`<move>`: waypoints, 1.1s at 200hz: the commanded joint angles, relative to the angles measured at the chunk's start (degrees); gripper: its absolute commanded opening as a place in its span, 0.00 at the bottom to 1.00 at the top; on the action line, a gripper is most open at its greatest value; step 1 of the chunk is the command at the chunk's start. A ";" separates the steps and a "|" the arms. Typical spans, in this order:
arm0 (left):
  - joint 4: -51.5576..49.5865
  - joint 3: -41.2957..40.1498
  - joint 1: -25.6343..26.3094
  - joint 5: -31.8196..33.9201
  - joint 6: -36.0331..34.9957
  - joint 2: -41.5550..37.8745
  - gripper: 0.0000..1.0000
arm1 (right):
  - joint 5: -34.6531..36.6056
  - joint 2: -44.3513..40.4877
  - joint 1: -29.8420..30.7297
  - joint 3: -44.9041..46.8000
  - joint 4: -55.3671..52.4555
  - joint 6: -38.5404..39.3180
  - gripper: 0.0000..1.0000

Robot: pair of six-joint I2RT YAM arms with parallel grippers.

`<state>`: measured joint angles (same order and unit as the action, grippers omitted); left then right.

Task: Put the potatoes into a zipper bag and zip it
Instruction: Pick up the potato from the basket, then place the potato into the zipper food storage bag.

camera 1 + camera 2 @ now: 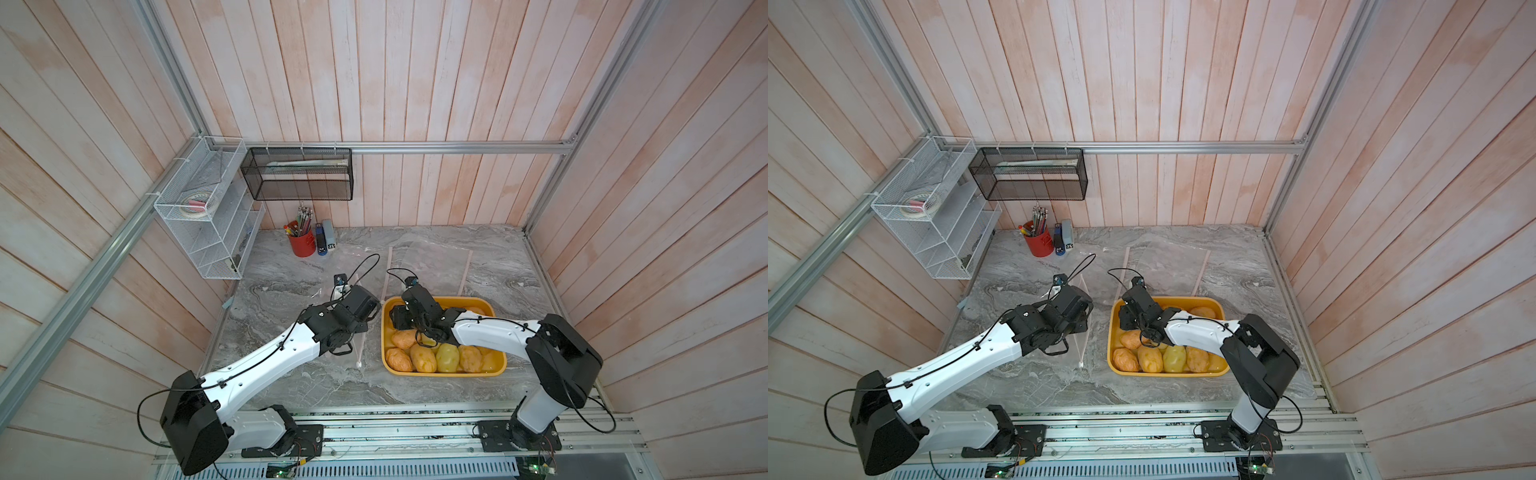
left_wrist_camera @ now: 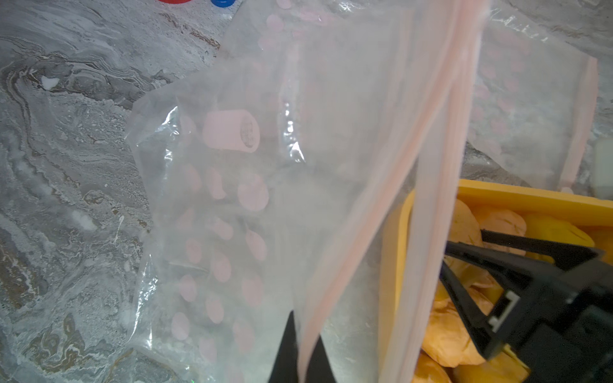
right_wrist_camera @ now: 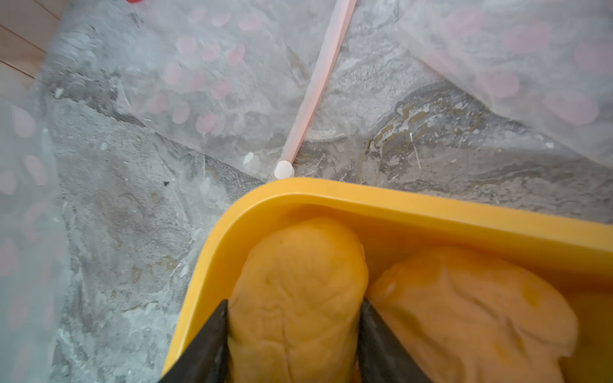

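Several tan-orange and yellow potatoes (image 1: 446, 357) lie in a yellow tray (image 1: 494, 368) at the right in both top views. My right gripper (image 3: 294, 301) reaches into the tray's far left corner, its jaws pressed against both sides of one orange potato (image 3: 298, 262). A clear zipper bag (image 2: 258, 185) with pink dots hangs left of the tray. My left gripper (image 2: 303, 335) is shut on its pink zipper strip (image 2: 335, 275). In both top views the left wrist (image 1: 357, 305) hides those jaws. The bag's strip and white slider (image 1: 358, 364) hang above the table.
More clear dotted bags (image 1: 428, 266) lie flat on the marble table behind the tray; one white slider (image 3: 283, 169) rests just off the tray's corner. A red pencil cup (image 1: 302, 245) stands at the back left. Wire racks (image 1: 208, 212) hang on the left wall.
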<state>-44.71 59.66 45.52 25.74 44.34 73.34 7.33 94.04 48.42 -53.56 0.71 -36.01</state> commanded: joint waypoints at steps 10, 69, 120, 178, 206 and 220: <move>2.38 -0.99 -0.25 -2.05 -1.68 -0.88 0.00 | -1.55 -6.10 -0.28 3.37 2.14 -0.81 0.28; 6.37 -0.40 -0.43 -7.81 -3.56 0.66 0.00 | -10.78 -23.57 -0.22 13.85 10.65 -2.60 0.20; 5.69 5.81 -0.34 -12.23 -2.59 6.68 0.00 | -20.46 -36.36 -0.07 20.48 18.01 -3.96 0.16; 5.26 9.71 0.34 -15.04 -2.68 9.09 0.00 | -24.13 -33.19 -0.08 20.31 24.45 -3.64 0.13; 4.51 10.77 0.63 -15.52 -2.94 8.32 0.00 | -25.37 -27.77 -0.13 18.21 27.18 -3.02 0.12; 3.94 11.50 0.70 -16.25 -3.24 8.38 0.00 | -26.12 -24.77 -0.12 16.87 28.16 -2.87 0.11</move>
<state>-39.94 68.82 45.80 11.09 41.98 82.04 -16.29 65.76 48.23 -33.82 24.58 -39.38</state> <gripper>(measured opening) 0.047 0.552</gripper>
